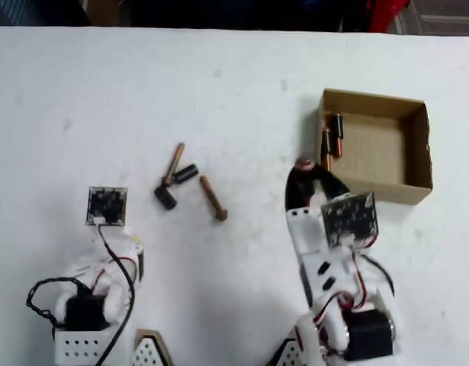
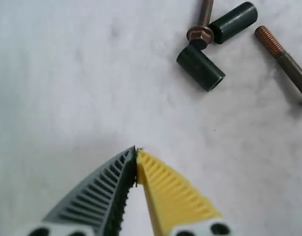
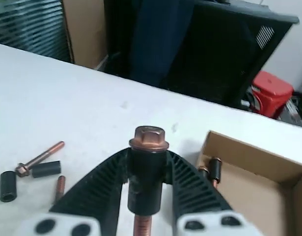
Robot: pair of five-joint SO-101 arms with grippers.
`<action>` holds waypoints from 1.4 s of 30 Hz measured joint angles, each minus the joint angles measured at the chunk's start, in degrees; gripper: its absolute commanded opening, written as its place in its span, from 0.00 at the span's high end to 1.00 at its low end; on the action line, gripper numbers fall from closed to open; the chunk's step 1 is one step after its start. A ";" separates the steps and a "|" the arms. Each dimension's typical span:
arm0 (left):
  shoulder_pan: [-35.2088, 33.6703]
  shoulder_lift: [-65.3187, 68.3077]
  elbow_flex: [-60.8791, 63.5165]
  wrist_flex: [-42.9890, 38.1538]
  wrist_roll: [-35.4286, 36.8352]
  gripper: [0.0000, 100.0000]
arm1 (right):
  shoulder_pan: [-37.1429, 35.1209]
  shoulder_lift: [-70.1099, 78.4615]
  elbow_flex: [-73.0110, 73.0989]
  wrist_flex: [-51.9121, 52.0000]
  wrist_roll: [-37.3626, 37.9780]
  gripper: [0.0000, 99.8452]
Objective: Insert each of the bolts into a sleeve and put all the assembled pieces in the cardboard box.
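- High view: my right claw [image 1: 303,169] stands just beside the cardboard box [image 1: 417,187], clamped on an assembled piece [image 1: 303,162] whose copper head pokes out past the fingertips. I judge it is held there ready for the drop over the near wall. Two finished pieces [image 1: 331,141] lie inside the box against one wall. Two loose bolts [image 1: 213,198] and two dark sleeves [image 1: 165,197] lie close together mid-bench [image 1: 219,91], between the arms, where I reckon either arm could reach them.
- Left wrist view: my left claw [image 2: 136,155] hangs above bare bench, its grey and yellow halves pressed tip to tip with nothing between them. Both sleeves [image 2: 201,67] appear to touch one bolt's head, and the other bolt lies a little apart. I read this arm as idle, short of the parts.
- Right wrist view: the right claw [image 3: 147,160] presses on either side of the assembled piece's [image 3: 146,184] dark body. The head is seated on top and the threaded shank runs out below, so the bolt looks fully home. The cardboard box [image 3: 254,158] sits just beyond, with finished pieces [image 3: 214,169] leaning in its corner.
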 measured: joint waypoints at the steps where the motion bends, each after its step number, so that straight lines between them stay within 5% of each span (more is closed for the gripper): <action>1: -0.09 0.00 0.00 0.62 -0.26 0.98 | 0.97 3.16 -1.85 0.00 0.00 0.98; 23: -0.26 -0.18 2.64 3.87 -4.48 0.98 | 18.99 68.75 -30.86 -11.87 0.00 0.98; 42: -0.26 -0.18 2.64 3.87 -4.48 0.98 | 23.12 118.42 -69.36 -8.35 0.00 0.98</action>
